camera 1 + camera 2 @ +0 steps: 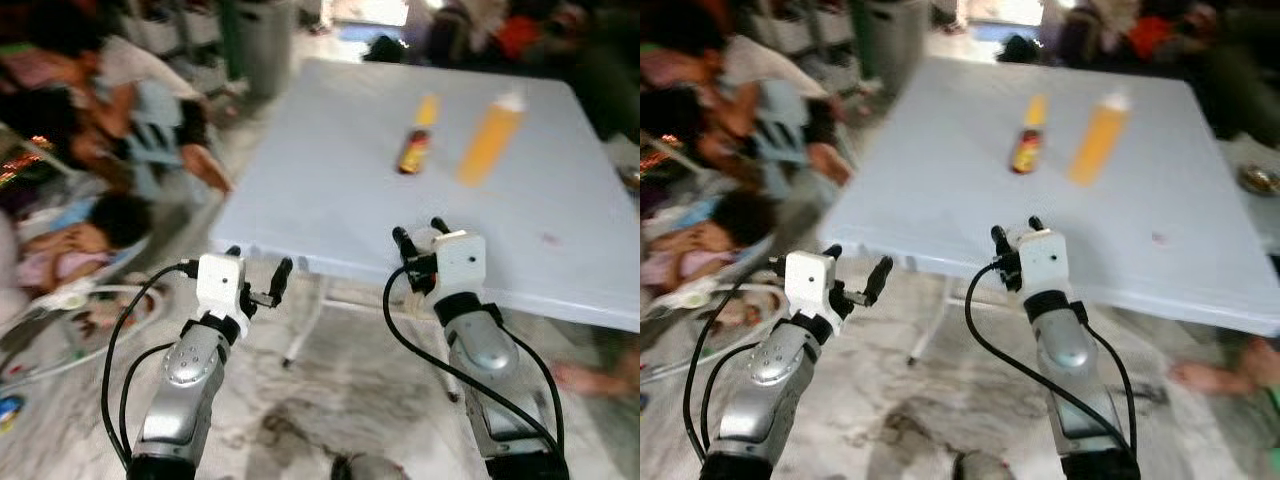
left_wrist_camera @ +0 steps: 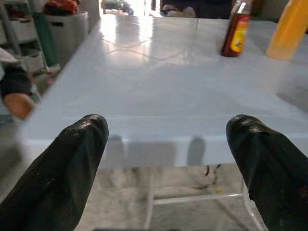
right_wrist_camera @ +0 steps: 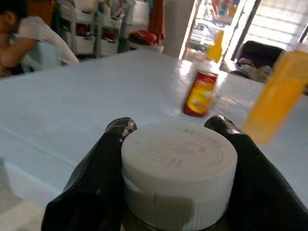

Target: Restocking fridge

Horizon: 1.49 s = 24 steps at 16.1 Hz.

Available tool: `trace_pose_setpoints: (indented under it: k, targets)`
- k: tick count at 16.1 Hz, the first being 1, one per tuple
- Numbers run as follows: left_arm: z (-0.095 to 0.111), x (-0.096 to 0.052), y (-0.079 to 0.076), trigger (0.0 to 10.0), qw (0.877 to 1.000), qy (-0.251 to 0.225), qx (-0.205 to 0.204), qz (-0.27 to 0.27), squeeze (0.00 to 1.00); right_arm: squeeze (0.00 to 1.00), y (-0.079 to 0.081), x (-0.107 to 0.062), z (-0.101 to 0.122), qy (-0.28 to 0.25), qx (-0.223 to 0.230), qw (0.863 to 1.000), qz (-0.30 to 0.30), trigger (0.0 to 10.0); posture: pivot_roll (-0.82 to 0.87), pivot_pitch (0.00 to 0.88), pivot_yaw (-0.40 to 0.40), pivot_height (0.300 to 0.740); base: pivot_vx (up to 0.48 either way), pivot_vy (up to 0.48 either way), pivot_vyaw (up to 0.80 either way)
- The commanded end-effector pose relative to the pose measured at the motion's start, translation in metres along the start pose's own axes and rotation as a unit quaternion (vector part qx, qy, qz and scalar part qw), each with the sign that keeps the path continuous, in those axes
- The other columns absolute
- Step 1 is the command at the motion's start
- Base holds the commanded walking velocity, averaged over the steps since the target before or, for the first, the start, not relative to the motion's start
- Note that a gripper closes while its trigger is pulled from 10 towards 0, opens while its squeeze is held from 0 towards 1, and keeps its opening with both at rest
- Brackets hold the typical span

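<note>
Right end effector (image 1: 420, 240) grips a white-capped jar (image 3: 179, 179) over the table's (image 1: 330, 190) near edge; rigid, probably glass, so hold below the cap. Left end effector (image 1: 258, 272) is spread, empty. Sauce bottle (image 1: 414, 150) and orange bottle (image 1: 489, 140) stand mid-table.

A pale blue table (image 1: 330, 190) stands on a marbled floor (image 1: 330, 400). Shelves with bins (image 3: 91, 36) line the far wall, beside a bright doorway (image 3: 211, 24).
</note>
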State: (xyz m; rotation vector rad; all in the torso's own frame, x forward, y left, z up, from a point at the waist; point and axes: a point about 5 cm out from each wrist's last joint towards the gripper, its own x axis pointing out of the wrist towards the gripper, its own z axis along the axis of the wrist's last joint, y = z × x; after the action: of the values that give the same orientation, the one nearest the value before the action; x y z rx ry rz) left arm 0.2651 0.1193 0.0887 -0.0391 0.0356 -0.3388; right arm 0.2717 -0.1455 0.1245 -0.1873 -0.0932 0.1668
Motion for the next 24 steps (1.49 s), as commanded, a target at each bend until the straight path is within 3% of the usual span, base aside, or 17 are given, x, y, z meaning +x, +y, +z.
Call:
trace_pose_setpoints:
  k: [1, 7, 10, 13, 15, 16, 17, 18, 21, 24]
  targets:
    - [0.004, 0.001, -0.003, 10.0, 1.000, -0.008, -0.001, -0.007, 0.00, 0.00, -0.006, 0.001, 0.006, -0.013, -0.005, 1.000, -0.007, 10.0, -0.04, 0.010, -0.001, 0.740, 0.000, -0.394, 0.00]
    - [0.004, -0.001, 0.000, 10.0, 1.000, -0.005, 0.006, -0.009, 0.00, 0.00, -0.003, 0.000, 0.005, -0.013, 0.001, 1.000, -0.011, 10.0, -0.04, 0.015, 0.009, 0.740, 0.000, -0.317, 0.00]
    - [0.005, -0.001, 0.000, 10.0, 1.000, -0.010, 0.003, -0.002, 0.00, 0.00, -0.004, 0.000, 0.004, -0.010, 0.000, 1.000, -0.013, 10.0, -0.04, 0.017, 0.009, 0.740, 0.000, 0.000, -0.80]
    - [0.015, 0.001, 0.015, 10.0, 0.996, -0.047, 0.032, 0.072, 0.00, 0.00, -0.003, -0.001, 0.005, -0.015, 0.000, 1.000, -0.015, 10.0, -0.04, 0.018, 0.005, 0.740, 0.000, 0.000, 0.00]
    - [0.023, 0.001, 0.027, 10.0, 0.990, -0.063, 0.027, 0.120, 0.00, 0.00, -0.010, -0.003, 0.006, -0.020, -0.008, 0.999, -0.033, 10.0, -0.04, 0.013, -0.002, 0.740, 0.000, 0.000, 0.00]
    - [0.025, -0.003, 0.034, 10.0, 0.988, -0.066, 0.035, 0.137, 0.00, 0.00, -0.017, -0.007, 0.006, -0.016, -0.011, 0.998, -0.054, 10.0, -0.04, 0.009, -0.005, 0.740, 0.000, 0.000, 0.00]
    - [0.024, -0.016, 0.047, 10.0, 0.983, -0.064, 0.041, 0.169, 0.00, 0.00, -0.028, -0.016, 0.006, -0.011, -0.015, 0.996, -0.082, 10.0, -0.05, 0.004, 0.000, 0.740, 0.000, 0.000, 0.00]
    - [0.023, -0.017, 0.049, 10.0, 0.982, -0.063, 0.042, 0.173, 0.00, 0.00, -0.028, -0.017, 0.006, -0.011, -0.016, 0.996, -0.082, 10.0, -0.05, 0.004, 0.000, 0.740, 0.000, 0.000, 0.00]
    - [0.012, -0.045, 0.057, 10.0, 0.974, -0.042, 0.059, 0.217, 0.00, 0.00, -0.037, -0.039, -0.007, 0.014, -0.028, 0.995, -0.091, 10.0, -0.05, 0.000, 0.008, 0.740, 0.000, 0.000, 0.00]
    - [0.009, -0.045, 0.055, 10.0, 0.974, -0.035, 0.056, 0.218, 0.00, 0.00, -0.036, -0.039, -0.008, 0.019, -0.050, 0.995, -0.085, 10.0, -0.04, 0.000, 0.003, 0.740, 0.000, 0.000, 0.27]
